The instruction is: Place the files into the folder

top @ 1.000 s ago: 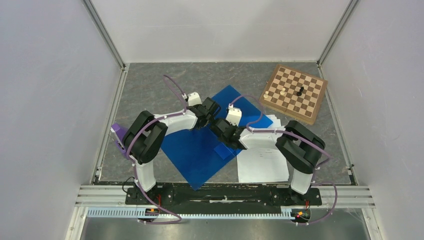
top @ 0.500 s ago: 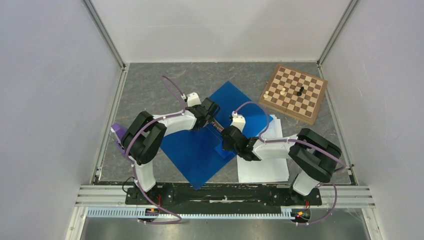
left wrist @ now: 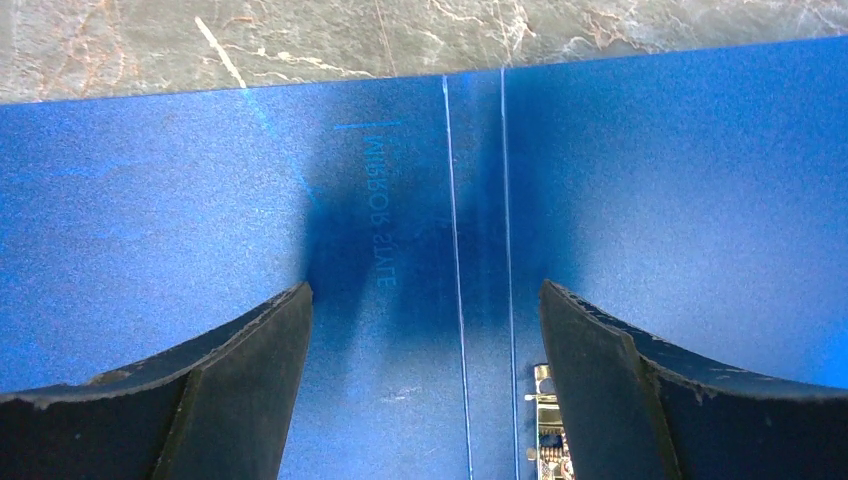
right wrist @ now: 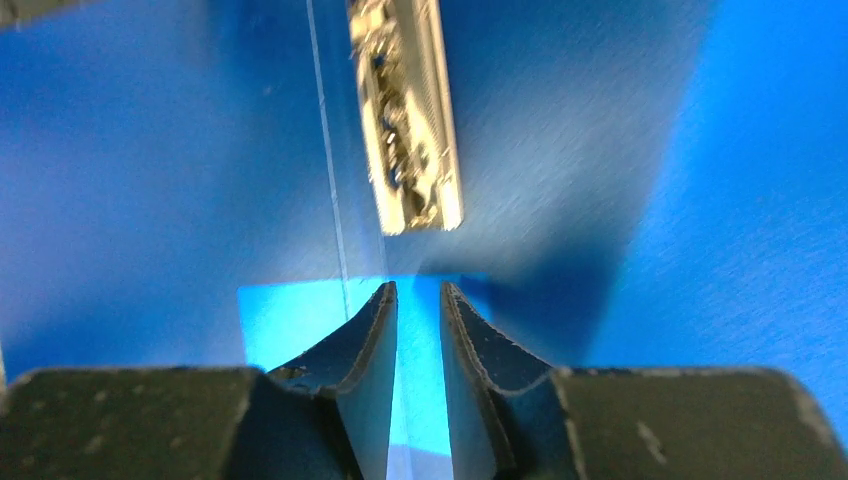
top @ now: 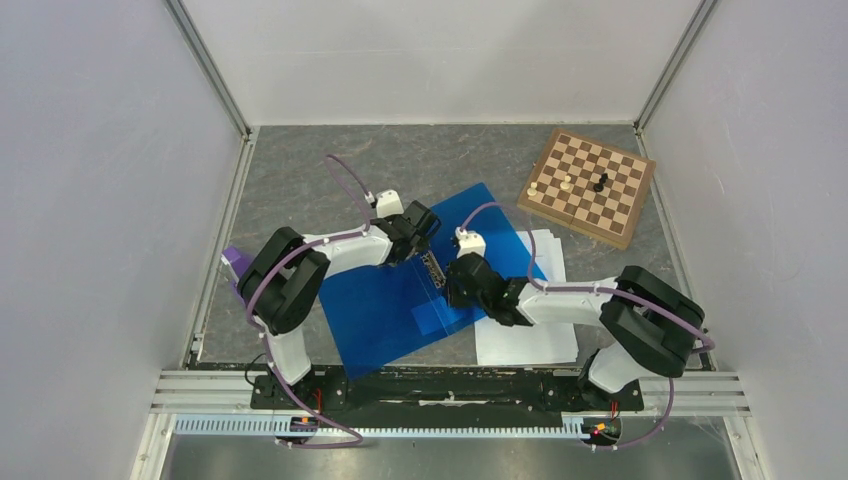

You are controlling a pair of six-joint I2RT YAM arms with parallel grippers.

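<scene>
The blue folder (top: pixel 380 310) lies opened out flat in the middle of the table, its metal clip (top: pixel 433 267) along the spine. My left gripper (top: pixel 424 232) hovers over its far half, jaws wide open and empty; below them are the folder (left wrist: pixel 200 200), its spine creases and the clip (left wrist: pixel 545 425). My right gripper (top: pixel 450 292) is low over the folder (right wrist: pixel 120 150), its jaws a narrow gap apart with nothing between them, above a light-blue patch (right wrist: pixel 290 320); the clip (right wrist: pixel 405 120) is just beyond. The files (top: pixel 530 340), white sheets, lie right of the folder, partly under my right arm.
A brown chessboard (top: pixel 590 187) with a few pieces sits at the back right. A purple object (top: pixel 238 270) stands by the left wall beside my left arm. Grey walls close in the table on three sides.
The folder has turned and slid, its far corner shifting right and its near corner left. My right arm drew back and turned; its jaws closed, then parted slightly. The left gripper stayed open.
</scene>
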